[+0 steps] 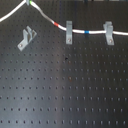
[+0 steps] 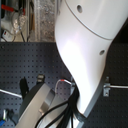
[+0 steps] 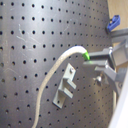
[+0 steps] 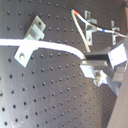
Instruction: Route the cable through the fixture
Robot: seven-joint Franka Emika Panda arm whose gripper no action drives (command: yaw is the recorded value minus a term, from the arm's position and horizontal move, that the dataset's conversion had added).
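White cable (image 1: 52,21) runs across the far part of your black perforated desk (image 1: 65,90) in the first exterior view, coming from that view's left edge, rising to a green band (image 1: 31,3) at the top edge, then slanting down past a red band (image 1: 65,23) into the first slim grey clip (image 1: 69,31). From there it goes on past a blue band (image 1: 87,31) through the second clip (image 1: 108,32) and off toward the first exterior view's right. The fixture (image 1: 27,38) stands apart from the cable, below it and toward the first exterior view's left, with its U-slot empty.

In the first wrist view your claw (image 3: 91,62) pinches the cable right at the green band (image 3: 86,54), jaws pressed together on it; the fixture (image 3: 65,88) sits just beside and below that grip. In the second wrist view the cable (image 4: 50,45) passes across the fixture (image 4: 29,40), though you cannot tell whether they touch there, and both clips (image 4: 90,29) stand behind the claw (image 4: 96,67).

The second exterior view is mostly blocked by the white arm (image 2: 87,45) and its black hoses (image 2: 65,111); only two clips (image 2: 106,88) and short bits of cable show.
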